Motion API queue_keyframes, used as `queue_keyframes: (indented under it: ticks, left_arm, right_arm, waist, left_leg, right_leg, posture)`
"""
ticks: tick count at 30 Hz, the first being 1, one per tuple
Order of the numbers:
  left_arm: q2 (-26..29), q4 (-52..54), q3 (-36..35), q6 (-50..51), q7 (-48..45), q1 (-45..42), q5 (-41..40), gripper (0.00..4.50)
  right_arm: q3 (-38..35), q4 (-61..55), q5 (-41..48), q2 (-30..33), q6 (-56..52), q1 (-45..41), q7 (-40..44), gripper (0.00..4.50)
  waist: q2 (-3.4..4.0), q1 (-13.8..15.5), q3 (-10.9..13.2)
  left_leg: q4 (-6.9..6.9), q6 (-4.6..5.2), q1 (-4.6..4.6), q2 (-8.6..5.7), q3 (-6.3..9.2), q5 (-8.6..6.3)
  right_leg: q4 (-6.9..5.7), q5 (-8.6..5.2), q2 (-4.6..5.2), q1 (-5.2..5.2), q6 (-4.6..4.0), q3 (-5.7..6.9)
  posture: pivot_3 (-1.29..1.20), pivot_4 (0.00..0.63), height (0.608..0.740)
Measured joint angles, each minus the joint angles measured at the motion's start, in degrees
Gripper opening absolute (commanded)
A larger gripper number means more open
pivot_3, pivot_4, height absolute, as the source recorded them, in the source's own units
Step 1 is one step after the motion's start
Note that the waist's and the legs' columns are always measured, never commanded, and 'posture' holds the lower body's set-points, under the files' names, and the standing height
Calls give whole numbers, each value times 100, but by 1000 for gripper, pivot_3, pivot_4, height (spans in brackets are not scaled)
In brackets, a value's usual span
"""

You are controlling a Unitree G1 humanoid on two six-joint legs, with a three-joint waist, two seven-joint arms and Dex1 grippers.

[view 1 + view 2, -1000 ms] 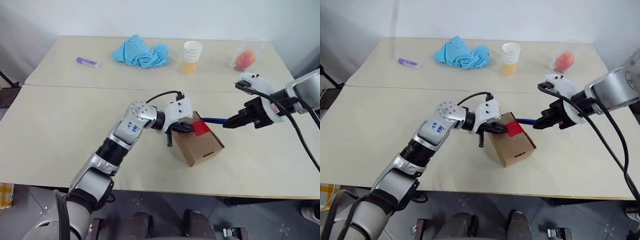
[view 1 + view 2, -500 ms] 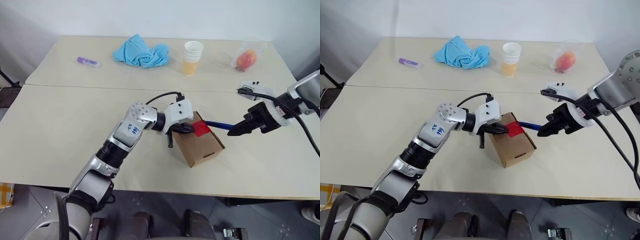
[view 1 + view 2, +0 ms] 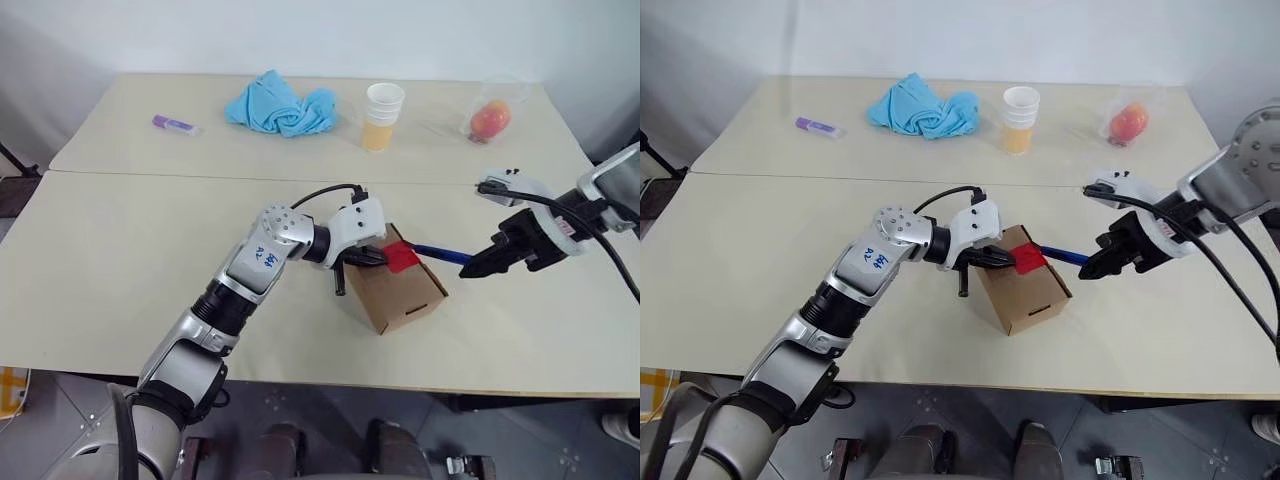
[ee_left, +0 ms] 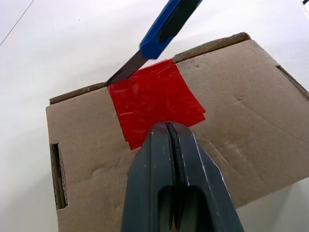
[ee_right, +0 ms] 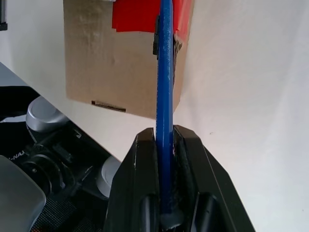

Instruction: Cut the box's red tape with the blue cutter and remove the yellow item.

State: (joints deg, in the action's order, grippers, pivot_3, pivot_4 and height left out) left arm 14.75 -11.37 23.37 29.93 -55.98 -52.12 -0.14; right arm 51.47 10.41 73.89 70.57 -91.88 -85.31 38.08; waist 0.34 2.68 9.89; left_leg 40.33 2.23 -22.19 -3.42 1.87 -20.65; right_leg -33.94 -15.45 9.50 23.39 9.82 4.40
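The cutter (image 4: 161, 30) is being clamped by the right hand (image 3: 478, 266), blade at the tape's (image 4: 154, 100) edge; the box (image 3: 400, 291), mid-desk, is being pinned by the closed left hand (image 4: 169, 133). A slipping blade risks shoving the box.

Right gripper (image 5: 165, 145): black fingers (image 5: 140, 164) clamped on blue cutter (image 5: 164, 96), one each side of the shaft. Cutter runs up to the box (image 5: 120, 63), far end over the red tape (image 5: 137, 12). Box sits on pale bench (image 5: 251, 96).
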Motion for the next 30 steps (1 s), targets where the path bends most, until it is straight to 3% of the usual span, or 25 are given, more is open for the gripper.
queue_keyframes:
  ticks: [9, 24, 30]
  left_arm:
    - [32, 20, 1, 8, -1, 28, 0, 38]
    - [33, 183, 1, 124, 4, 100, 0, 38]
    - [113, 184, -7, 144, 14, 101, 0, 38]
  right_arm:
    - [24, 148, -712, -466, -43, -1, 377, 164]
    - [434, -86, -740, -184, -30, -176, 956, 164]
    - [401, 677, -759, -604, -46, -147, 1011, 164]
  waist:
    - [0, -31, -18]
    - [2, -19, -22]
    - [6, -100, -29]
  left_leg:
    - [1, 0, 3, -5, 0, 0]
    - [-4, -2, 2, -14, 3, -1]
    - [-1, -2, 6, -13, 1, 0]
  right_leg:
    - [-4, 0, -1, 0, 0, 0]
    - [-1, -1, -1, 2, -1, 0]
    - [-7, -1, -1, 0, -1, 0]
  posture:
    - [0, 150, 740]
    - [0, 150, 740]
    - [0, 150, 740]
